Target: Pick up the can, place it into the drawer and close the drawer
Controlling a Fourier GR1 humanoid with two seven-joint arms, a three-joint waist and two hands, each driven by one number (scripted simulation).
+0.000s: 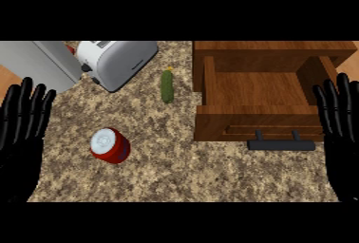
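Left robot hand (pixel 21 137): we see it open at the left edge, fingers straight and spread, pointing up.
Can (pixel 110 145): red, standing upright on the desk (pixel 182 171), silver end facing up; well apart from both hands.
Drawer (pixel 256 102): open, wooden, dark handle (pixel 280 144) facing us.
Right robot hand (pixel 342 137): open at the right edge, fingers straight, upward.
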